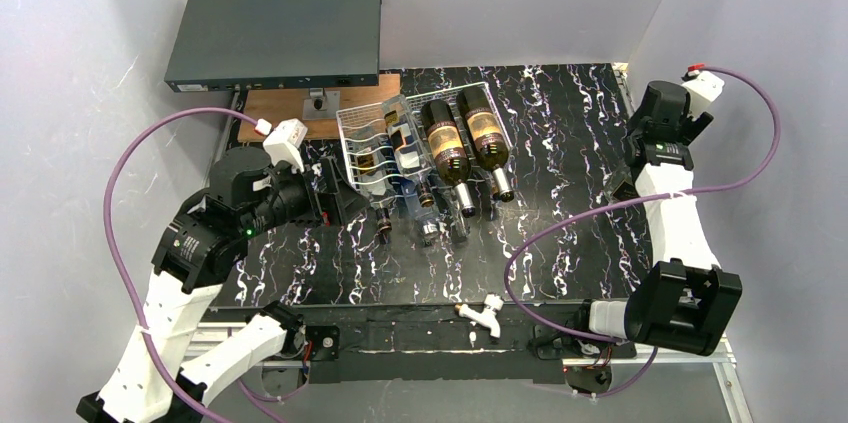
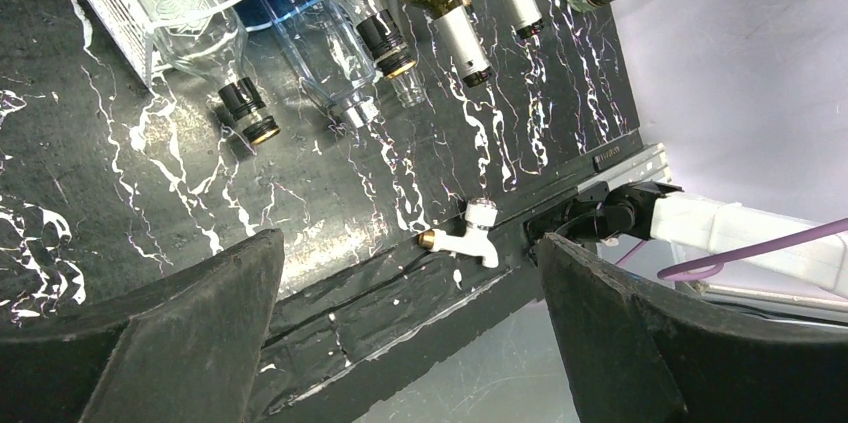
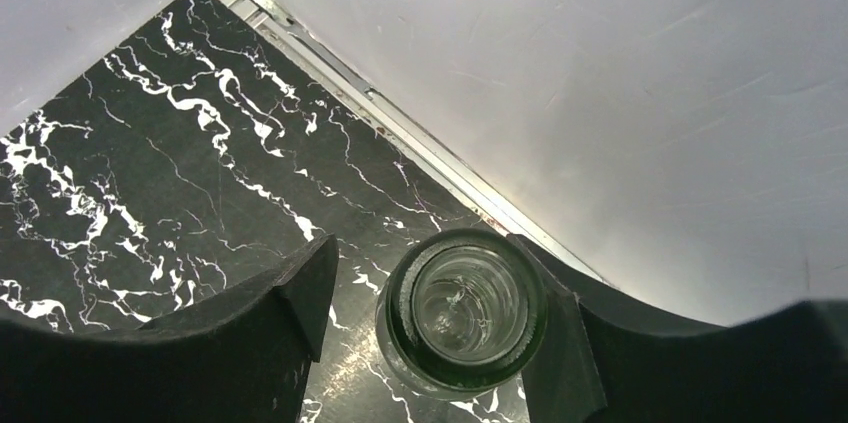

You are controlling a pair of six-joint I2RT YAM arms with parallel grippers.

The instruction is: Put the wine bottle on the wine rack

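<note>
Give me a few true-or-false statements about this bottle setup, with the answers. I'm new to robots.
1. Several bottles lie in the white wire wine rack. True.
2. The left gripper holds a bottle. False: it is open and empty.
3. A green wine bottle stands upright between the fingers of the right gripper. True.
4. The dark grey box sits at the far right. False: it is in the far left corner, beyond the rack.

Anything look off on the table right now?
A small white tap lies loose on the black strip at the near edge, between the arm bases. The wine rack also sits at an angle to that edge.
</note>
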